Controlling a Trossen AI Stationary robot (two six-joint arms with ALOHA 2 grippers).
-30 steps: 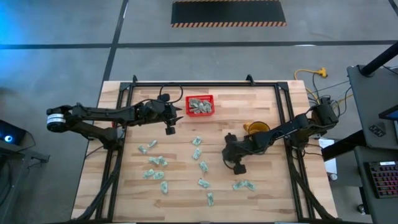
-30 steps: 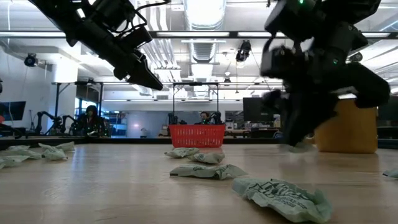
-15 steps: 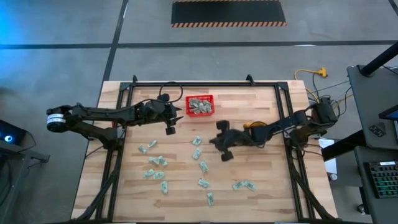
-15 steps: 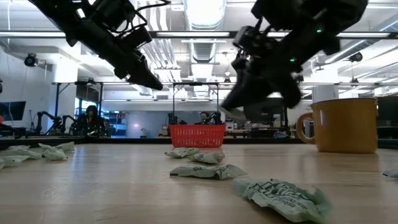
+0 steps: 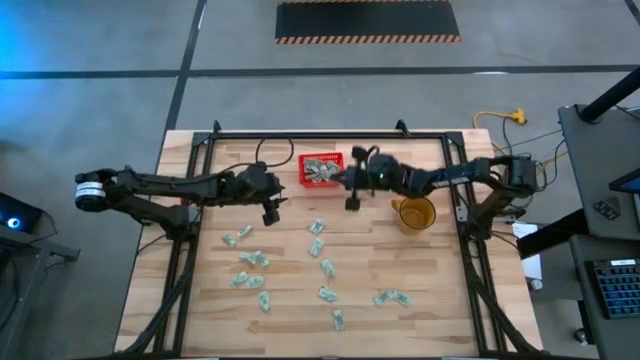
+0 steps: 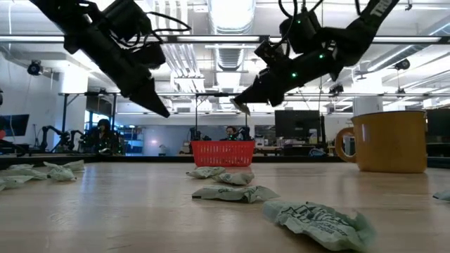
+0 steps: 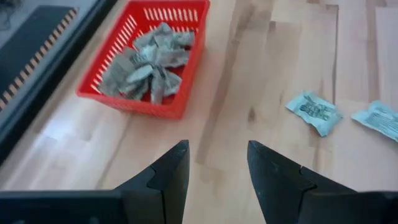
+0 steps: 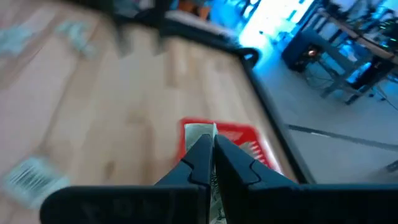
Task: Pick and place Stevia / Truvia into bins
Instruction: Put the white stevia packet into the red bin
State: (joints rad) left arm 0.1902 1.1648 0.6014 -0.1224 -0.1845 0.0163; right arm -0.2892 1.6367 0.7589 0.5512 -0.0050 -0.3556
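The red basket (image 5: 322,170) stands near the table's far edge, with sachets heaped inside (image 7: 149,59). Several pale green sachets (image 5: 322,268) lie flat and scattered over the table's middle and near part, some crumpled close by in the low view (image 6: 318,223). My right gripper (image 5: 350,192) hangs in the air just right of the basket, shut on one sachet (image 8: 200,133). My left gripper (image 5: 272,211) hovers open to the left of the basket, above bare wood; its fingers (image 7: 168,177) hold nothing. My right gripper (image 8: 212,148) pinches a pale sachet between its two fingers. One end of the sachet (image 8: 203,130) sticks out past the fingertips. The fingers slant down toward the table's left, and the sachet is lifted clear of the table (image 6: 242,107).
A yellow mug (image 5: 413,212) stands on the table right of the right gripper, under its arm. A black frame (image 5: 330,135) runs round the table's far and side edges. Two sachets (image 7: 314,111) lie ahead of the left gripper.
My right gripper, shut on a sachet, has risen from the table's right middle and swung toward the far edge and left, past the mug, ending beside the red basket. My left gripper has dipped slightly and stayed open.
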